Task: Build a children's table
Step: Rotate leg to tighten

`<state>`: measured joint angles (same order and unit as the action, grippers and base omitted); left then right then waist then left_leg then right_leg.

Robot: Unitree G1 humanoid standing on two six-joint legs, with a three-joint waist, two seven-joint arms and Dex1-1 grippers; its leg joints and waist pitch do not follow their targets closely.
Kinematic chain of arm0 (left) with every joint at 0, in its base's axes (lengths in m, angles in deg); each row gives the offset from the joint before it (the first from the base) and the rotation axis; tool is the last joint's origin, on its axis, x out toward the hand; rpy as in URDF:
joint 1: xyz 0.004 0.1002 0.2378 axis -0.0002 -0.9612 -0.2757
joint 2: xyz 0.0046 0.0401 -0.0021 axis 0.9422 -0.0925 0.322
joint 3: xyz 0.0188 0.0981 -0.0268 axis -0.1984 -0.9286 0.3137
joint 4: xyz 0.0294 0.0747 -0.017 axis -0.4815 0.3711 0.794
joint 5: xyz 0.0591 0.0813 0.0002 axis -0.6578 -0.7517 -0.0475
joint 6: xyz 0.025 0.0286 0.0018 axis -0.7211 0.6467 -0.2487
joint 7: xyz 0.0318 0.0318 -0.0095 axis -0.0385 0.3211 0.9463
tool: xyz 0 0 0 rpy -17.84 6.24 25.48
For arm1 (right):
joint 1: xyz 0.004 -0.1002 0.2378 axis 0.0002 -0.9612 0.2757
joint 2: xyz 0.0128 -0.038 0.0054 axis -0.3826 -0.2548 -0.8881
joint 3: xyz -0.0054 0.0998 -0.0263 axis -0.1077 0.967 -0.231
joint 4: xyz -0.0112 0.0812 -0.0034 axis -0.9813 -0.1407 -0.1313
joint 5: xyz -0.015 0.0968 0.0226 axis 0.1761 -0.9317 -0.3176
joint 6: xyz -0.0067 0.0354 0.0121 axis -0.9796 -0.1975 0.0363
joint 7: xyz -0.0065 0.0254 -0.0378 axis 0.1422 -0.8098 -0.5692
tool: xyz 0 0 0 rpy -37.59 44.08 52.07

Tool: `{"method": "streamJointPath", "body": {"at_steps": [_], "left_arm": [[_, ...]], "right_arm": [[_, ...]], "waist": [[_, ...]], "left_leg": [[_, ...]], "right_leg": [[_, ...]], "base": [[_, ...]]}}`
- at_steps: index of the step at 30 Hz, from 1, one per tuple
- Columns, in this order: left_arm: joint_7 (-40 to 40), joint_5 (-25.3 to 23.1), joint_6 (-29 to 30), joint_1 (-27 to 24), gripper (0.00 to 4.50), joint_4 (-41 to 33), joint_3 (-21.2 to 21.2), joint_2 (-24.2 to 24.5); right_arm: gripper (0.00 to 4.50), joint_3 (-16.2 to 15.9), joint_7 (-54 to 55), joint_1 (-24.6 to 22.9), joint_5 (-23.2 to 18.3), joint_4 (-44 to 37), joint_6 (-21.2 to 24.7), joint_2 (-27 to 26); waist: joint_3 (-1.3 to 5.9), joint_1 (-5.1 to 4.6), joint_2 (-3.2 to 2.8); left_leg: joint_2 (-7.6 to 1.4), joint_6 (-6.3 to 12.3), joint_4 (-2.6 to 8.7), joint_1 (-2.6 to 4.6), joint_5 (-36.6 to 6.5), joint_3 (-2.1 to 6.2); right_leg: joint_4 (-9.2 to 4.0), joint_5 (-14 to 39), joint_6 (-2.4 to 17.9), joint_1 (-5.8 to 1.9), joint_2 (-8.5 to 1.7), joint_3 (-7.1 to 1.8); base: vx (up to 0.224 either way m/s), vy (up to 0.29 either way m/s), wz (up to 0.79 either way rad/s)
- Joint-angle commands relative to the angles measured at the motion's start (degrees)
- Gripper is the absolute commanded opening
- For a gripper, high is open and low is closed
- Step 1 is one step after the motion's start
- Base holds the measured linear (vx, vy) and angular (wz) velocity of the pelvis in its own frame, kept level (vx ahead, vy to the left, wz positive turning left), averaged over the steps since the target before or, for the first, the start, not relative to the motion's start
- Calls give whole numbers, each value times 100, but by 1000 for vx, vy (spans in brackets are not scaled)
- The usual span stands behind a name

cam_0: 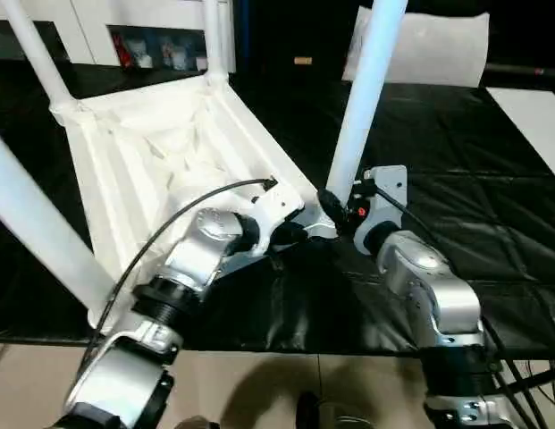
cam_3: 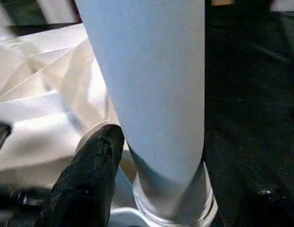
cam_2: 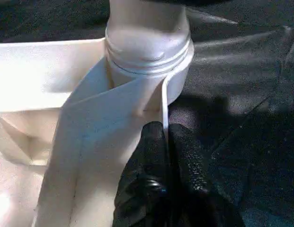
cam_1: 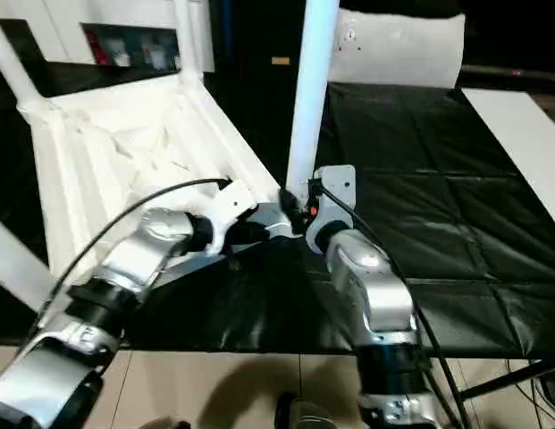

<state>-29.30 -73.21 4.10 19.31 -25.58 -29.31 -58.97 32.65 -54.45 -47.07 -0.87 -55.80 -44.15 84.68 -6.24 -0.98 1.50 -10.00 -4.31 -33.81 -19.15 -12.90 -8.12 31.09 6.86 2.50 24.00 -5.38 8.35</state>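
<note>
Your left gripper [cam_2: 166,156] pinched the tabletop [cam_0: 152,152] rim. At its 3 o'clock, your right gripper [cam_0: 335,207] clasped the leg [cam_0: 365,98] base.

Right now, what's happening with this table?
The white table top lies upside down on the black mat. The left gripper pinches the rim at the near corner, while the right gripper holds the base of a leg standing in that corner's socket. Other legs already stand in other corners.
</note>
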Motion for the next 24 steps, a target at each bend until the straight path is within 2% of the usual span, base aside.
{"method": "streamJointPath", "body": {"at_steps": [1, 4, 5, 6, 7, 9, 10, 11, 12, 13, 15, 16, 20, 21, 22, 24], "left_arm": [[-239, 85, -245, -15, 0, -124, -82, 103], [-673, 133, -613, -94, 0, -93, -183, 360], [-994, 180, -921, -142, 0, -68, -251, 503], [-1133, 195, -1103, -160, 0, -52, -284, 561], [-1291, 215, -1289, -178, 0, -33, -322, 615], [-1766, 226, -1571, -213, 0, 16, -460, 805], [-1934, 259, -1662, -212, 0, 47, -483, 852], [-1983, 274, -1682, -210, 0, 54, -485, 862], [-2276, 357, -1816, -185, 0, 105, -507, 934], [-2396, 390, -1875, -168, 0, 128, -522, 968], [-2575, 427, -1984, -128, 0, 195, -558, 1036], [-2785, 404, -2130, -76, 0, 270, -634, 1126], [-3213, 377, -2363, -11, 0, 378, -763, 1257], [-3213, 377, -2363, -11, 0, 378, -763, 1257], [-3517, 344, -2563, 41, 0, 436, -862, 1313], [-3597, 336, -2617, 56, 0, 450, -888, 1323]], "right_arm": [[327, -305, -521, -142, -159, -138, 45, 147], [350, -306, -1247, -290, -326, -282, -116, 625], [362, -302, -1672, -347, -393, -314, -198, 929], [362, -309, -1848, -367, -408, -320, -242, 1058], [370, -327, -2007, -377, -394, -307, -297, 1191], [394, -411, -2640, -394, -439, -271, -464, 1632], [400, -443, -2877, -395, -475, -266, -492, 1790], [400, -450, -2951, -394, -494, -269, -486, 1835], [413, -505, -3378, -376, -577, -273, -488, 2098], [436, -531, -3554, -362, -604, -271, -501, 2207], [436, -568, -3807, -311, -667, -233, -529, 2359], [436, -603, -4113, -249, -757, -194, -536, 2483], [436, -737, -4630, -142, -748, 23, -722, 2691], [436, -737, -4630, -142, -748, 23, -722, 2691], [436, -855, -5074, -75, -805, 173, -863, 2802], [436, -887, -5196, -57, -832, 211, -885, 2831]], "waist": [[413, 65, 36], [431, 99, 45], [437, 131, 41], [451, 140, 42], [448, 166, 32], [451, 178, 39], [452, 204, 23], [447, 221, 20], [448, 266, 3], [453, 300, 22], [458, 329, 36], [458, 352, -1], [454, 383, 38], [460, 404, 30], [459, 422, 49], [463, 445, 39]], "left_leg": [[-214, 654, 399, -92, -618, -16], [-223, 730, 392, -118, -433, -25], [-226, 788, 390, -118, -326, -23], [-233, 843, 381, -147, -177, -18], [-252, 864, 377, -121, -110, -29], [-277, 839, 378, -109, -83, -36], [-304, 854, 377, -68, -86, -43], [-309, 856, 377, -65, -72, -46], [-323, 865, 375, -53, -36, -49], [-328, 888, 373, -37, -44, -60], [-331, 897, 375, -49, -36, -65], [-322, 900, 374, -51, -59, -61], [-331, 810, 373, -59, -131, -73], [-328, 775, 372, -59, -143, -75], [-323, 766, 370, -52, -164, -80], [-333, 766, 368, -54, -137, -81]], "right_leg": [[-372, 2281, 766, -403, -404, -396], [-356, 2285, 663, -428, -395, -384], [-352, 2191, 640, -435, -388, -371], [-308, 2014, 639, -456, -369, -371], [-301, 1946, 671, -424, -364, -369], [-282, 1886, 745, -416, -355, -364], [-273, 1830, 798, -396, -358, -378], [-266, 1797, 835, -390, -358, -380], [-247, 1716, 904, -388, -357, -383], [-233, 1637, 957, -387, -360, -392], [-206, 1550, 1031, -399, -374, -397], [-208, 1584, 1036, -406, -376, -388], [-223, 1747, 995, -411, -392, -395], [-227, 1808, 975, -411, -395, -389], [-229, 1840, 972, -406, -390, -380], [-213, 1798, 979, -410, -387, -385]], "base": [[0, 0, 0], [0, 0, 0], [0, 0, 0], [0, 0, 0], [0, 0, 0], [0, 0, 0], [0, 0, 0], [0, 0, 0], [0, 0, 0], [0, 0, 0], [0, 0, 0], [0, 0, 0], [0, 0, 0], [0, 0, 0], [0, 0, 0], [0, 0, 0]]}}
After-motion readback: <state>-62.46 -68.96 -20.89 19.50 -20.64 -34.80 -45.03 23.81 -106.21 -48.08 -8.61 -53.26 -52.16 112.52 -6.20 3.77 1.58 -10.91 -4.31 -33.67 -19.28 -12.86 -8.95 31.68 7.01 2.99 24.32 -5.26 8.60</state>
